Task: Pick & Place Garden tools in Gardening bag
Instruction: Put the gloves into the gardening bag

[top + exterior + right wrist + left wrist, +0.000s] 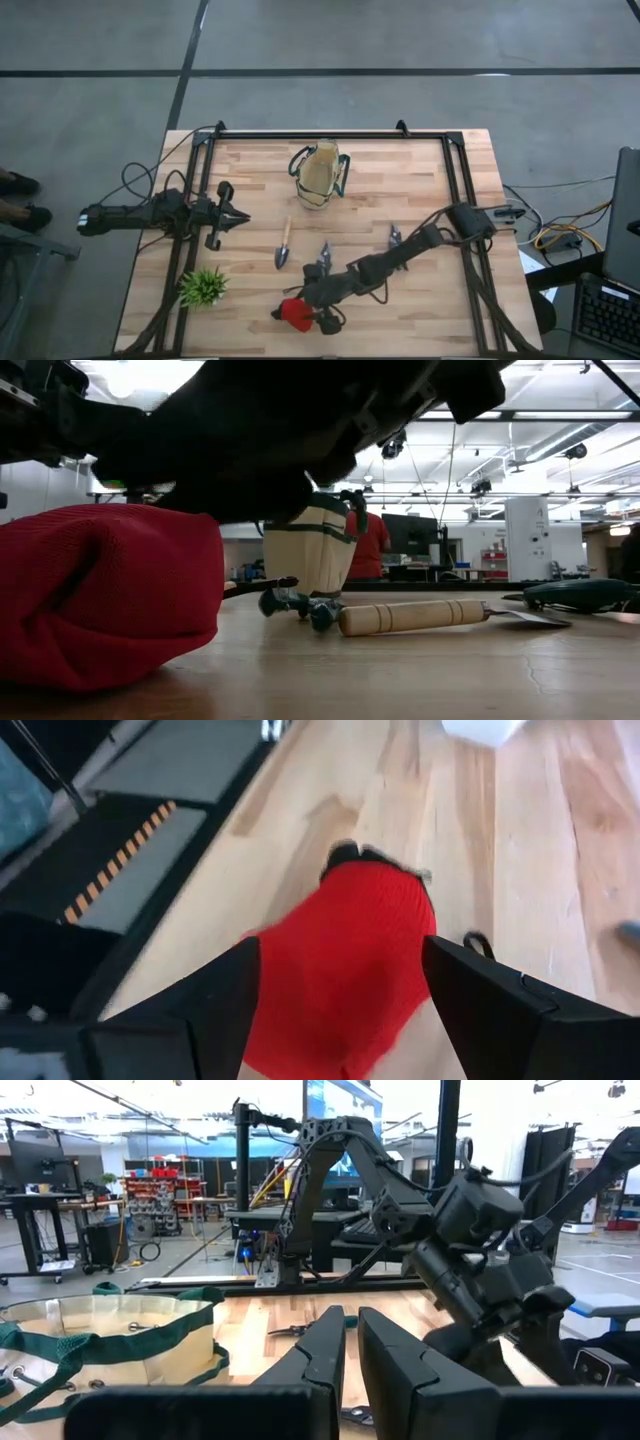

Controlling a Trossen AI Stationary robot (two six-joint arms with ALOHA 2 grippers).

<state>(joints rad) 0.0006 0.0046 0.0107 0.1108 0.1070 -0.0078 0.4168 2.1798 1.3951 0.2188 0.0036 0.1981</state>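
The red rounded item with a black end (293, 312) lies on the table near the front edge; it also shows in the low view (100, 600) and in the right wrist view (345, 970). My right gripper (312, 314) is open over it, one finger on each side. The tan gardening bag (320, 175) stands at the far middle. A wooden-handled trowel (284, 245) and two pruning shears (323, 258) (394, 237) lie flat on the table. My left gripper (240, 216) is shut and empty at the table's left. My right gripper comes at the red item from above and from the table's right, slanting down. Its fingers (225, 995) straddle the item's rounded body (300, 950), which lies on the table. I cannot tell whether they touch it.
A small leafy green plant (203, 287) stands at the front left. A black frame (330, 134) runs along the table's far edge and sides. Bare wood lies between the bag and the tools. A person in red (372, 545) stands in the room behind.
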